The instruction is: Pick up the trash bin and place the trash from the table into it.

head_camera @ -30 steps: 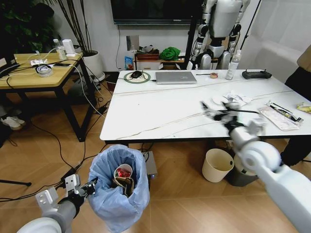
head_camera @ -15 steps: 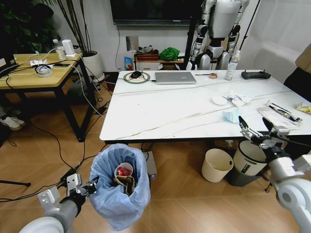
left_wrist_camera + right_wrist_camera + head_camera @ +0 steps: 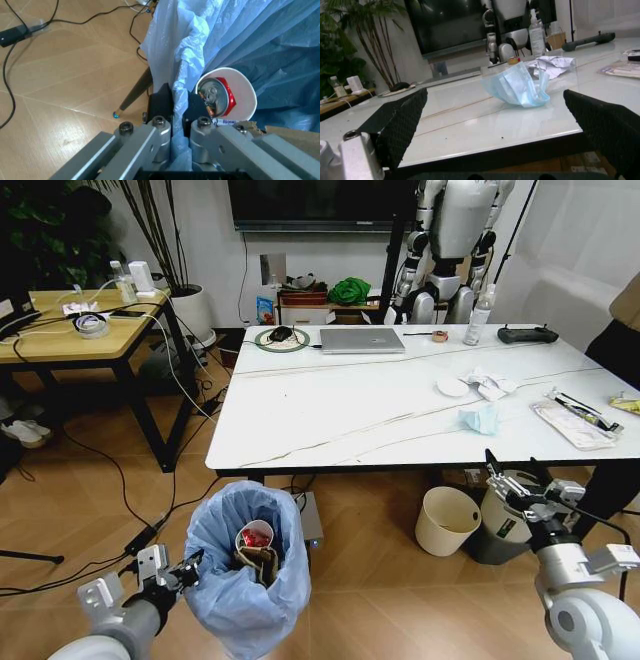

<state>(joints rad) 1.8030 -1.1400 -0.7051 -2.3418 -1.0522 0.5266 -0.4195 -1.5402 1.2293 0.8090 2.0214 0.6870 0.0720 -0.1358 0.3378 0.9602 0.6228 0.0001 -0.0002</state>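
The white table [image 3: 330,405] fills the middle of the head view. The trash bin [image 3: 245,570] sits at the bottom left, a cup and cardboard already inside, the left gripper [image 3: 170,570] pinching its bag. The blue face mask [image 3: 480,418], tissues [image 3: 487,383] and wrappers wait near the table's right edge. The right gripper [image 3: 522,480] hangs open below that edge, with two other bins close by.

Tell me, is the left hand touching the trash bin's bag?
Touching. The left wrist view shows the left hand clamped on the trash bin bag's rim.
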